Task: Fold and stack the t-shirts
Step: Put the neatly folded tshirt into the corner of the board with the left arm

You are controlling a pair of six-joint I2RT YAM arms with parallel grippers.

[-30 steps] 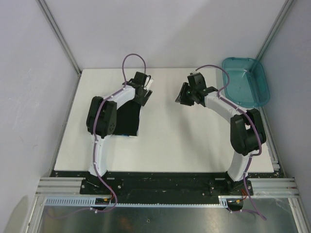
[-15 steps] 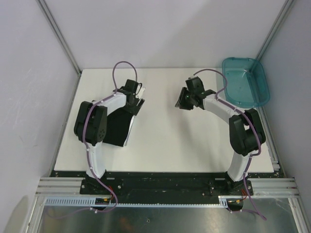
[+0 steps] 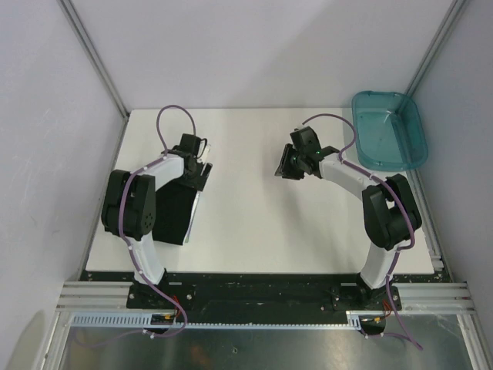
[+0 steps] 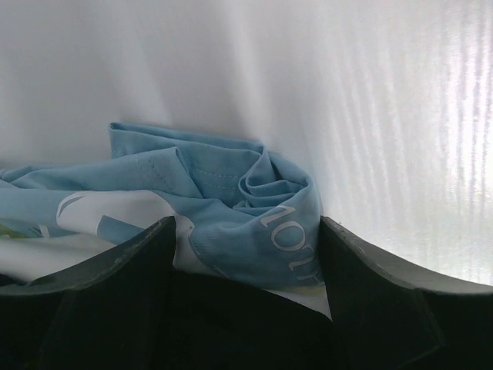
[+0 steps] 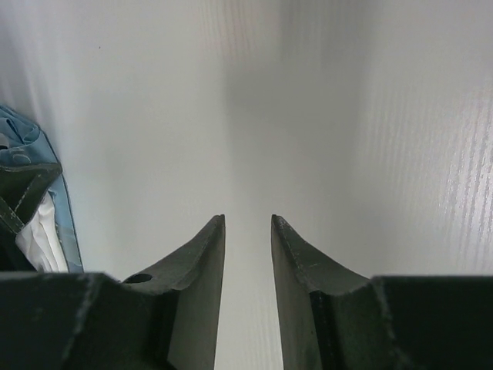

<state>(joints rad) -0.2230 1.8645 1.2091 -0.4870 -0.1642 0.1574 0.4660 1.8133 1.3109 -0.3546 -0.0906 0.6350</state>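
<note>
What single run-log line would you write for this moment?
left gripper: open around folded t-shirts, near table's left edge | right gripper: empty, jaws slightly apart, above bare table | teal bin: back right

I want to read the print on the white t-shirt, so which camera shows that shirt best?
The left wrist view: the white t-shirt shows in part of it, bunched blue and white cloth with partial lettering between the left hand fingers. The top view shows only a sliver beside the black t-shirt. The right wrist view catches a bit at its left edge.
</note>
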